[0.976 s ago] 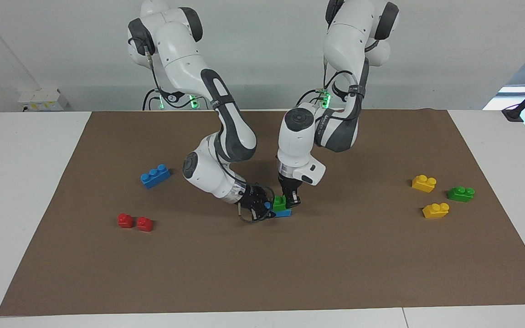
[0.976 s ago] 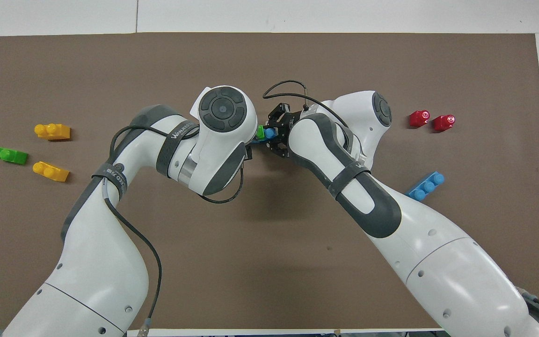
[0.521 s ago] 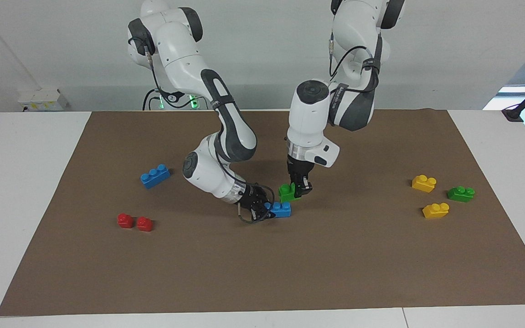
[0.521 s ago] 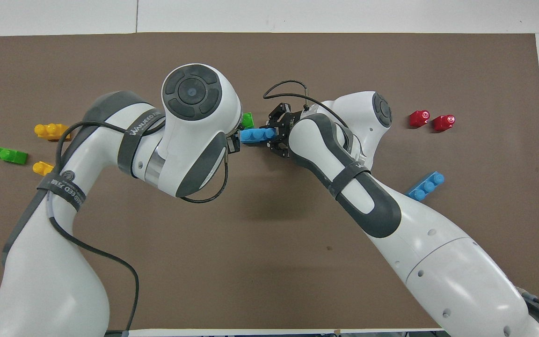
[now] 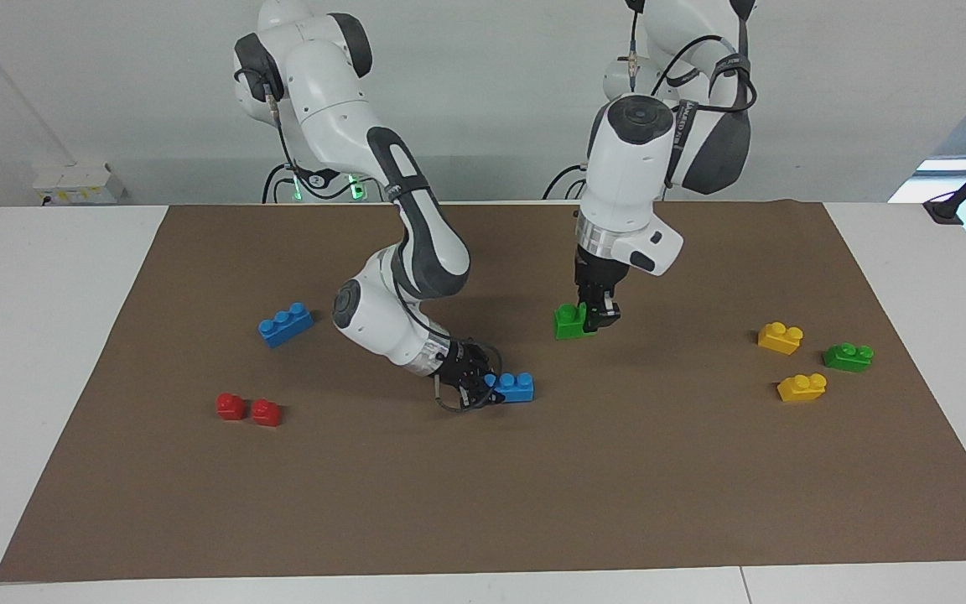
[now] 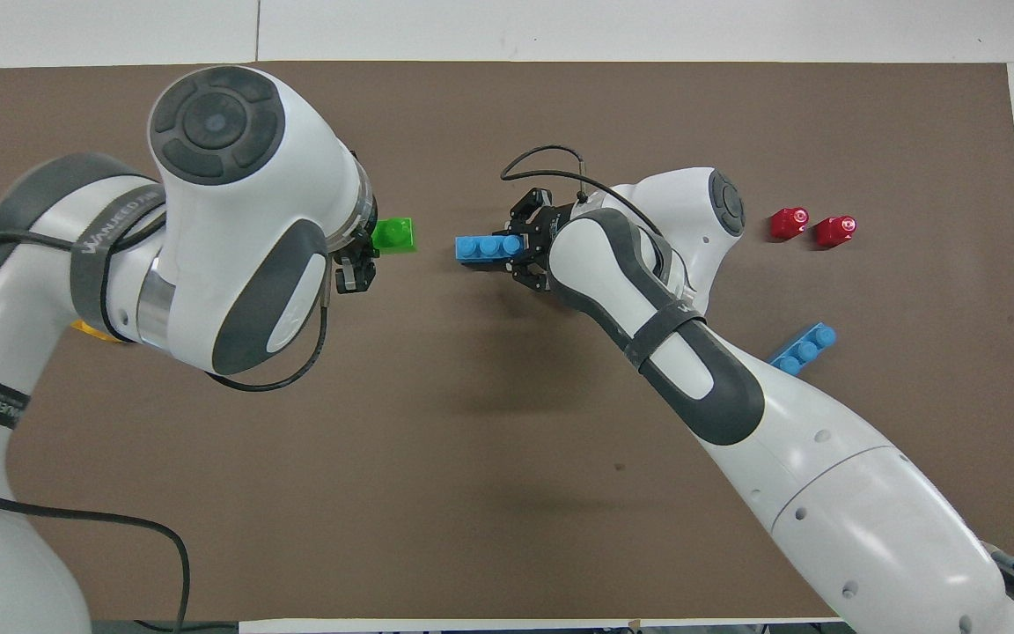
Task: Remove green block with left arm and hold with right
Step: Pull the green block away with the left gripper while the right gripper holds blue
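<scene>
The left hand (image 5: 599, 317), closed on the small light-green plastic two-stud brick (image 5: 569, 322), carries it in the air away from the blue three-stud plastic brick (image 5: 515, 387), which the right hand (image 5: 483, 390) grips against the counter so that it cannot follow.

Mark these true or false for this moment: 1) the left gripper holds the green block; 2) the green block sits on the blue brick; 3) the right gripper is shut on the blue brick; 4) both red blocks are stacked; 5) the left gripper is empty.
1) True: the left gripper is shut on the green block, raised above the mat.
2) False: it is apart from the blue brick, which lies on the mat.
3) True: the right gripper grips that brick's end.
4) False: the red blocks sit side by side on the mat.
5) False: it holds the green block.
</scene>
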Action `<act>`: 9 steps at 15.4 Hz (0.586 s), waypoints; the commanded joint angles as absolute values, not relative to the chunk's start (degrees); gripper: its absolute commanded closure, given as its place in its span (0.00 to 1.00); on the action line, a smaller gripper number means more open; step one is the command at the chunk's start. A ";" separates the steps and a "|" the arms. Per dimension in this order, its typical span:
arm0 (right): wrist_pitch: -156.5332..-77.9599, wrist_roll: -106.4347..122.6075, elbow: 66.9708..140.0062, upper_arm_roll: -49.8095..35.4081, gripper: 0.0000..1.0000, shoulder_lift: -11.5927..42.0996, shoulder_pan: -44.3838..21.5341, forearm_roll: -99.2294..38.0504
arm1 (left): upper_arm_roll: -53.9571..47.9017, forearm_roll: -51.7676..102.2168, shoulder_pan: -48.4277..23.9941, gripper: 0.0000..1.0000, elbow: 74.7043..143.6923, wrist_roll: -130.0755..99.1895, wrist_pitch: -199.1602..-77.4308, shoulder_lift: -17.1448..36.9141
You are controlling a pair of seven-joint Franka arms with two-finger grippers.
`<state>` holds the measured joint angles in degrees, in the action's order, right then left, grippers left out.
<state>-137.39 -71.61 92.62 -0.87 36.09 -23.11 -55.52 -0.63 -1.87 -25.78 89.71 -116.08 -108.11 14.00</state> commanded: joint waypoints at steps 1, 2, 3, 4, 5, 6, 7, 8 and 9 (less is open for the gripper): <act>-131.25 -71.02 93.60 -1.06 0.79 31.83 -19.26 -56.61 | -0.70 -0.18 -22.07 1.00 92.71 -105.77 -105.65 10.99; -129.31 -71.02 93.60 -0.97 0.79 30.60 -18.03 -56.08 | -0.79 -0.18 -20.32 1.00 93.68 -101.73 -105.56 10.20; -127.11 -70.84 93.69 -0.88 0.79 29.45 -16.80 -55.55 | -0.79 -0.18 -18.91 1.00 94.47 -98.47 -105.47 9.76; -124.65 -70.58 93.69 -0.88 0.80 28.40 -15.31 -54.07 | -0.70 -0.18 -17.77 1.00 94.74 -95.48 -105.56 9.32; -122.19 -70.05 93.69 -0.88 0.80 27.61 -13.55 -52.49 | -0.79 -0.18 -15.93 1.00 94.92 -92.06 -105.47 9.14; -119.73 -68.74 93.78 -0.88 0.80 27.08 -11.80 -51.60 | -0.79 -0.18 -14.69 1.00 94.92 -88.98 -105.21 8.97; -117.53 -66.90 94.30 -0.97 0.80 26.37 -9.86 -51.59 | -0.79 -0.18 -13.55 1.00 95.27 -86.42 -105.21 8.70; -115.51 -64.27 95.44 -0.97 0.80 25.41 -7.41 -51.50 | -0.79 -0.18 -12.23 1.00 95.88 -83.09 -105.21 8.44; -114.01 -61.99 96.67 -1.05 0.80 24.53 -5.03 -51.50 | -0.70 -0.18 -10.91 1.00 96.58 -80.19 -105.21 8.09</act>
<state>-116.80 -67.15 93.07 -0.14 27.01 -9.73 -52.12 -0.31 -1.10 -13.41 93.43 -86.17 -105.71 10.59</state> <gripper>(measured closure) 0.648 0.648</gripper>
